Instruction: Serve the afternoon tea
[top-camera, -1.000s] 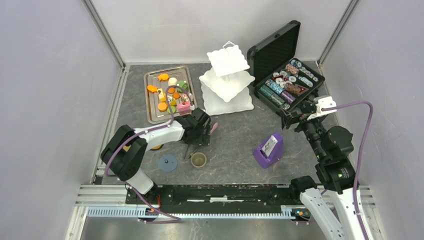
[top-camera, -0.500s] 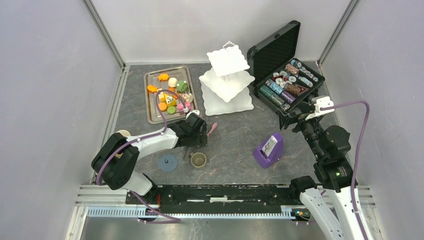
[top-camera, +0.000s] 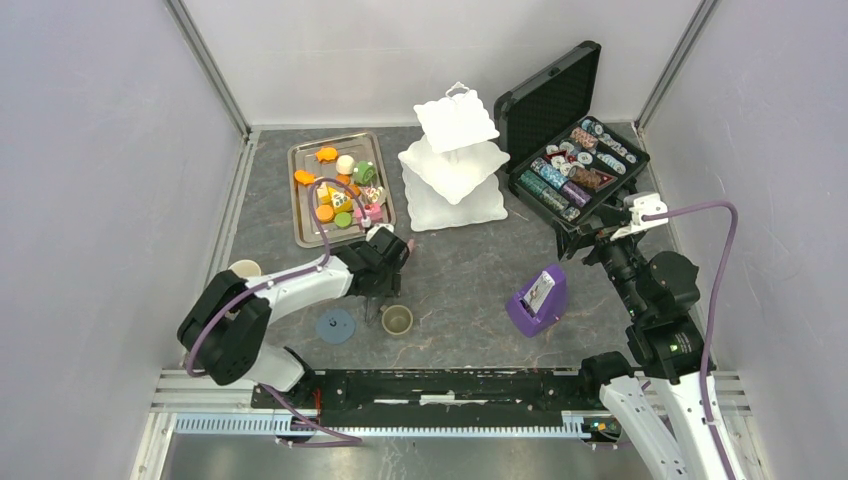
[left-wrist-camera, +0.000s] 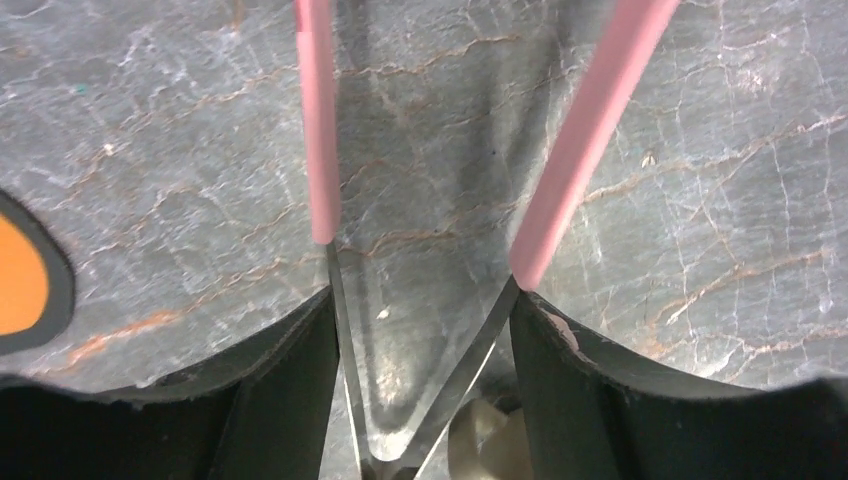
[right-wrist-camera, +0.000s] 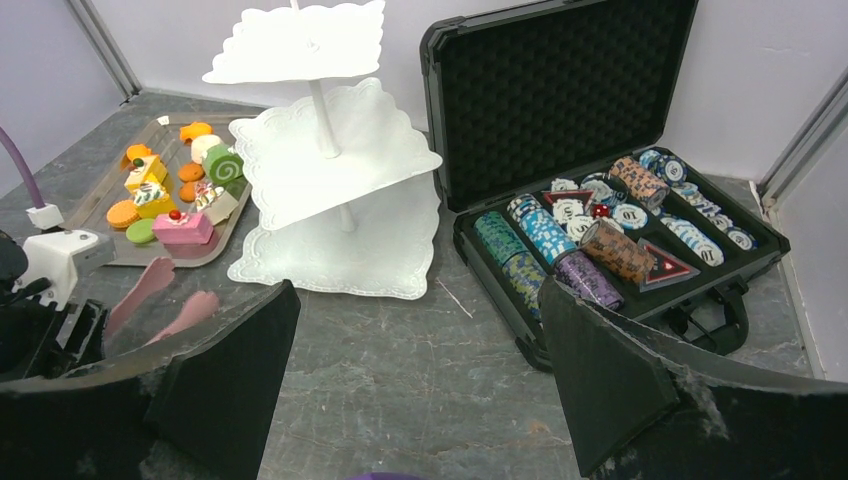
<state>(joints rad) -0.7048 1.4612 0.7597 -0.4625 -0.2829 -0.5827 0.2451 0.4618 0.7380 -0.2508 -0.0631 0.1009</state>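
Note:
My left gripper (top-camera: 388, 268) (left-wrist-camera: 420, 300) is shut on metal tongs (left-wrist-camera: 342, 330) with pink tips (left-wrist-camera: 318, 120), which reach out over bare table well beyond the small olive cup (top-camera: 397, 319). A blue coaster (top-camera: 335, 325) lies left of the cup. An orange coaster (left-wrist-camera: 15, 275) shows at the left wrist view's edge. A pale mug (top-camera: 245, 268) stands by the left wall. Toy pastries (top-camera: 345, 190) fill a metal tray (top-camera: 300, 225). The white three-tier stand (top-camera: 455, 165) (right-wrist-camera: 330, 160) is empty. My right gripper (top-camera: 592, 236) (right-wrist-camera: 420, 370) hangs open, holding nothing.
An open black case of poker chips (top-camera: 575, 165) sits at the back right, close to my right gripper. A purple card holder (top-camera: 538, 300) stands right of centre. Walls close in on the left, back and right.
My left arm drew back toward the near left with the tongs, and its jaws squeezed the tong arms closer together. The mug by the left wall came into view. The right arm stayed put.

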